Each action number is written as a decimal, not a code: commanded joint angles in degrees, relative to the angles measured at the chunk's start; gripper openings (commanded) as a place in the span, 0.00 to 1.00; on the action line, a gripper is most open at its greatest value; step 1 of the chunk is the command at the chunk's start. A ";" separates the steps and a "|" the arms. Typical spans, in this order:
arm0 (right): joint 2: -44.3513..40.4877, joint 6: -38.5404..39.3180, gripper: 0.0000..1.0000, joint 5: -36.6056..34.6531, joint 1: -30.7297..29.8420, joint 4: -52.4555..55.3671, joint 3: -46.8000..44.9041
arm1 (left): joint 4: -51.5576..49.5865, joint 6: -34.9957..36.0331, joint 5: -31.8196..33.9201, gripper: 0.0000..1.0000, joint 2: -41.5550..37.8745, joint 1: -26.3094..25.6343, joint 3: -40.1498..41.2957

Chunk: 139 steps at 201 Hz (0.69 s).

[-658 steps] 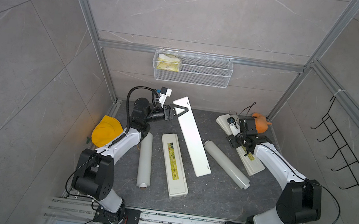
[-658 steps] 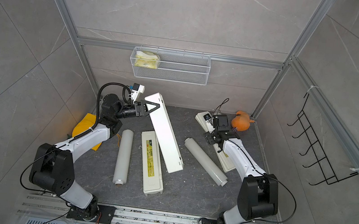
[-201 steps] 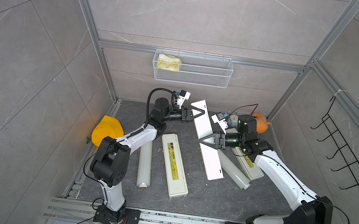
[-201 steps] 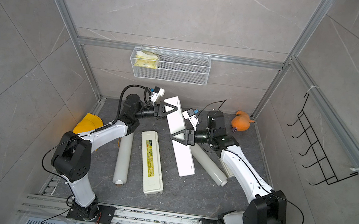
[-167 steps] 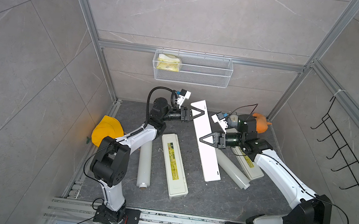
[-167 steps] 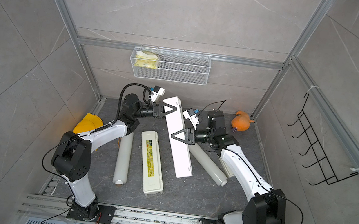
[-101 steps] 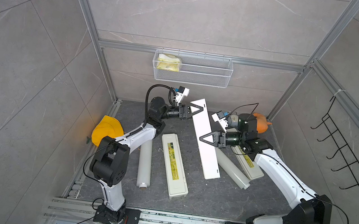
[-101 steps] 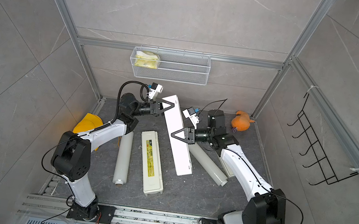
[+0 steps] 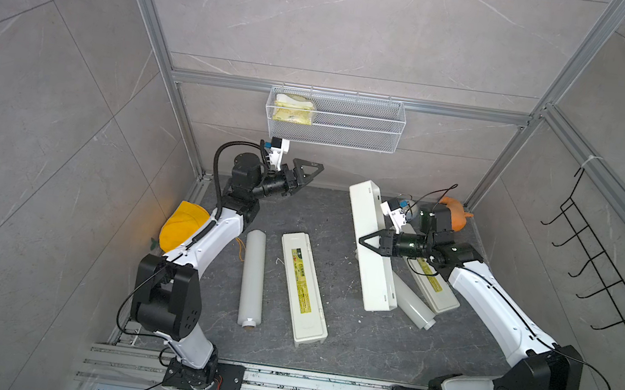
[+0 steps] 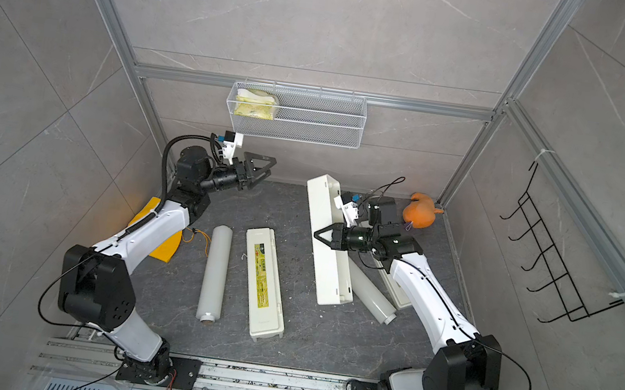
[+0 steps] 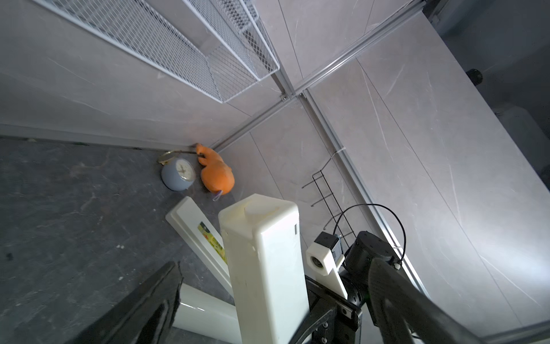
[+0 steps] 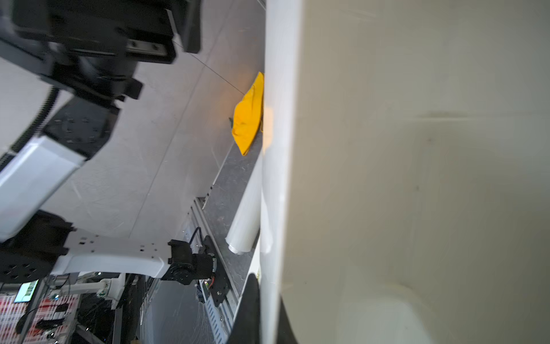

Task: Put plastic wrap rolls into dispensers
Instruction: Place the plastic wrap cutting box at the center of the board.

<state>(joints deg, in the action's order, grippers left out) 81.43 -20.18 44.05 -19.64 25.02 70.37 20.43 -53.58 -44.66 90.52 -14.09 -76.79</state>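
While right end effector (image 9: 363, 242) clamps the tilted dispenser (image 9: 361, 202), left end effector (image 9: 307, 175) gapes well apart.

White dispenser (image 9: 372, 261), milky-white roll (image 9: 253, 278), yellow cloth (image 9: 182, 224), orange toy (image 9: 459, 217)

A bare lane of tabletop (image 9: 335, 256) runs toward 6 o'clock between the closed dispenser (image 9: 303, 289) and the tilted dispenser (image 9: 371, 249). At 12 o'clock the wire basket (image 9: 336, 125) overhangs the left hand (image 9: 311, 175). A clock (image 11: 178, 174) and an orange toy (image 9: 453, 218) crowd the 2 o'clock corner.
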 commanded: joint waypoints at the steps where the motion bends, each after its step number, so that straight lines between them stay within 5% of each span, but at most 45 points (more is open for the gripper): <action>1: 3.32 -1.28 0.00 -11.71 -3.32 5.15 2.20 | -10.25 8.32 7.25 1.00 -6.53 -0.80 2.93; 60: 13.19 -7.80 0.00 -35.05 -14.43 8.78 5.47 | -16.22 11.27 21.23 1.00 -20.93 -0.94 20.86; 139: 32.75 -20.16 0.00 -49.98 -20.62 14.53 16.95 | -20.32 13.92 21.03 0.99 -23.95 -0.92 24.67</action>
<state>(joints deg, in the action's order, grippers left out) 110.93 -34.44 3.09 -40.32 35.83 83.57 0.89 -42.33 -23.86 68.01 -15.07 -51.59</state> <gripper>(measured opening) 0.044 0.996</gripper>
